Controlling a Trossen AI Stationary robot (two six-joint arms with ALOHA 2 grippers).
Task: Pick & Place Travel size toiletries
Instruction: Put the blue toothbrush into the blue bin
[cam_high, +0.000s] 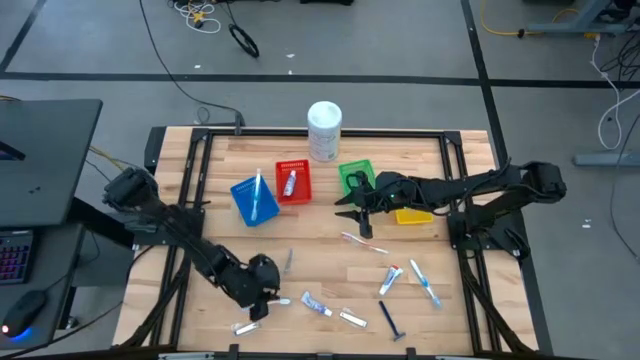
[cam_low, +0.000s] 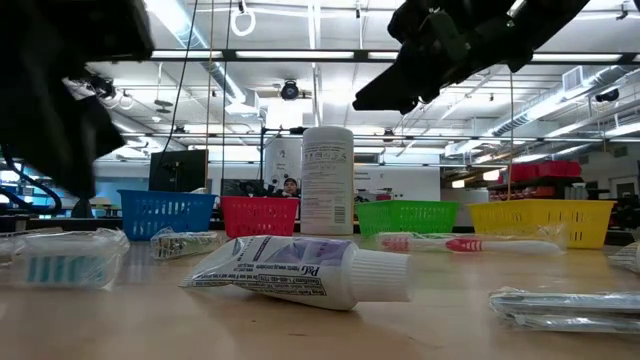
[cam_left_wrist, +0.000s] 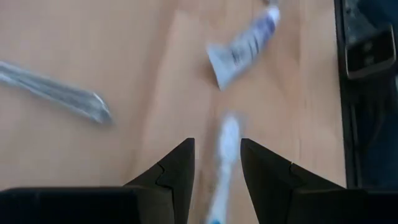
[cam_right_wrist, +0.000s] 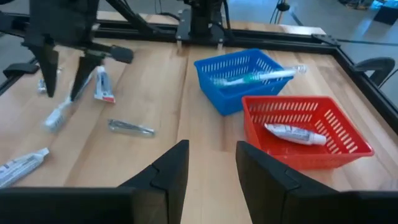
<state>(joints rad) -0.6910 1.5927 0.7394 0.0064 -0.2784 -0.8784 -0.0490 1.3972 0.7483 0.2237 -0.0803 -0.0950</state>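
The pick step is in hand: the left gripper (cam_left_wrist: 216, 163), fingers spread, straddles a toothbrush (cam_left_wrist: 225, 146) on the table (cam_left_wrist: 124, 56) (closure is judged next), while the right gripper (cam_right_wrist: 211, 163), fingers spread and empty, waits near the green basket (cam_right_wrist: 348, 146).

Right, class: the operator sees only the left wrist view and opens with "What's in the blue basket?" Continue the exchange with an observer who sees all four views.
Observer: The blue basket holds one toothbrush.
Operator: And the red one?
Observer: The red basket holds one tube.
Operator: Where's the right gripper?
Observer: The right gripper hangs open above the table, close to the green basket.
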